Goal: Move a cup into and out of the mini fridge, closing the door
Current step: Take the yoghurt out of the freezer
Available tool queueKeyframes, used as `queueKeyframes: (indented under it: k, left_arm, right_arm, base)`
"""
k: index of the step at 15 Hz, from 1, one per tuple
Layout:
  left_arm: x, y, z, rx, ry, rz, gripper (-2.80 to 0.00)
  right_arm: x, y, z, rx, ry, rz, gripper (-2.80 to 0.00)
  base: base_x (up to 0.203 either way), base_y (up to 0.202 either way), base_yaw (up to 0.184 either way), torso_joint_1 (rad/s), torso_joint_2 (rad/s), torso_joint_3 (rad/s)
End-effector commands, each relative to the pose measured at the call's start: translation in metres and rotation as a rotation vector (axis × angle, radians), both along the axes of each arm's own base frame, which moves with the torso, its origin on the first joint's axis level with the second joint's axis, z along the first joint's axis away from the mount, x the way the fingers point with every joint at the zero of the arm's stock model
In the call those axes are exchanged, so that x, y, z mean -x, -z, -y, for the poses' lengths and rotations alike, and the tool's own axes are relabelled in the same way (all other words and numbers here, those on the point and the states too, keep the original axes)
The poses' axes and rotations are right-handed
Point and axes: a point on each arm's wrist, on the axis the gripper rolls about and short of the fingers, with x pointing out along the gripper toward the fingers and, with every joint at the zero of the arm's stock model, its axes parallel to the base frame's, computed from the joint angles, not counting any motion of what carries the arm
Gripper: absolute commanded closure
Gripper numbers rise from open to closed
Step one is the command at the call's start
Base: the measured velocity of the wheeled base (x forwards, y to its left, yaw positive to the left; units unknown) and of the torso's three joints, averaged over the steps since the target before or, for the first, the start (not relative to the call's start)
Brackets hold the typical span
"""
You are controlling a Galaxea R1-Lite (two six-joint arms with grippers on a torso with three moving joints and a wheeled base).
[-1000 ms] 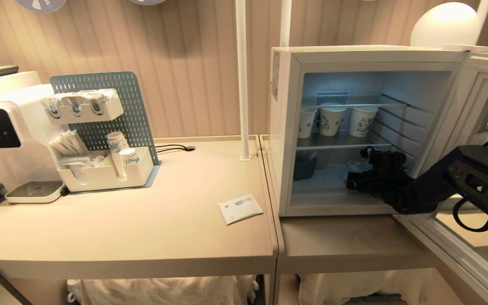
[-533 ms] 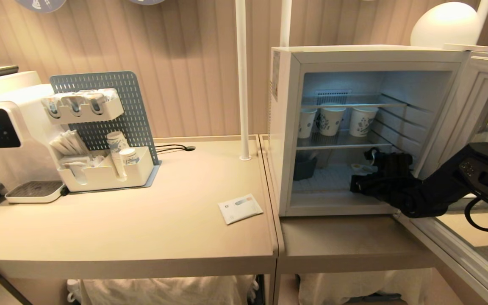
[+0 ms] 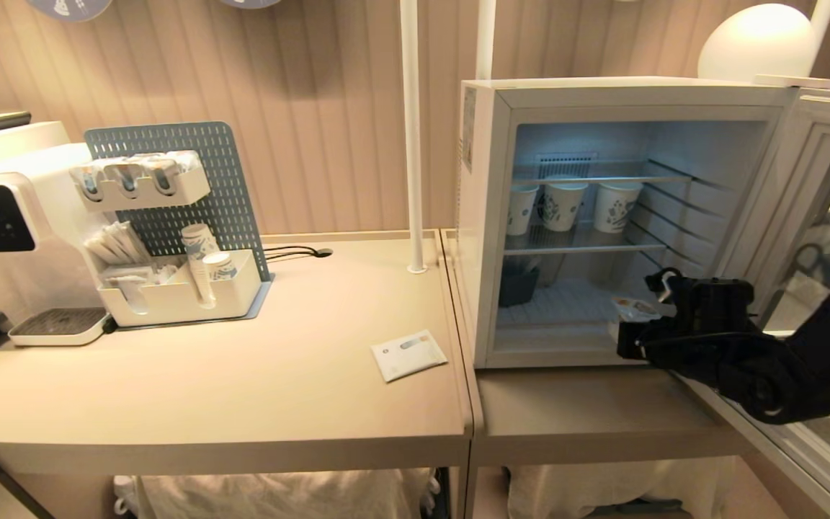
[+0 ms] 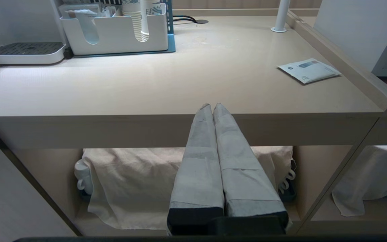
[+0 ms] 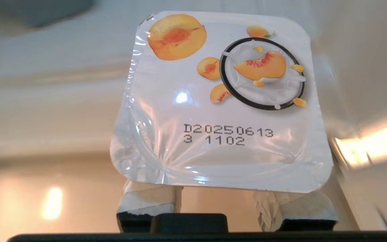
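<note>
Gripping the cup (image 5: 220, 101), right end effector (image 3: 635, 324) tilted downward.

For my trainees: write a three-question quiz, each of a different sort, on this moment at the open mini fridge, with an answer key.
1. True or false: the door of the mini fridge stands open.
2. What does the right hand hold? A) a tall paper cup B) the cup with peaches on its foil top C) the white packet
3. How many paper cups stand on the fridge's middle wire shelf?

Key
1. True.
2. B; its fingers sit under the foil rim at the fridge's front opening.
3. Three.
</note>
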Motion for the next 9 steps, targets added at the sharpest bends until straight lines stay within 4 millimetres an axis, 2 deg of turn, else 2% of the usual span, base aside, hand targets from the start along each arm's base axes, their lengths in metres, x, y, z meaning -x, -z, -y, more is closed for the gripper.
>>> queueKeyframes:
  k: [1,4,9]
  left_arm:
    - [0.0,0.0,0.0,0.0,0.0,-0.003,0.0]
    - [0.0,0.0,0.0,0.0,0.0,-0.003,0.0]
    - [0.0,0.0,0.0,-0.001,0.0,-0.003,0.0]
  right_arm:
    - [0.04,-0.04,-0.006,-0.01,-0.029,0.109,0.0]
    - [0.085,-0.074,-0.013,-0.023,-0.07,0.203,0.0]
    - [0.152,-0.112,-0.013,-0.04,-0.119,0.29,0.0]
  base:
    - [0.0,0.0,0.0,0.0,0.0,0.0]
    - [0.0,0.0,0.0,0.0,0.0,0.0]
    - [0.0,0.0,0.0,0.0,0.0,0.0]
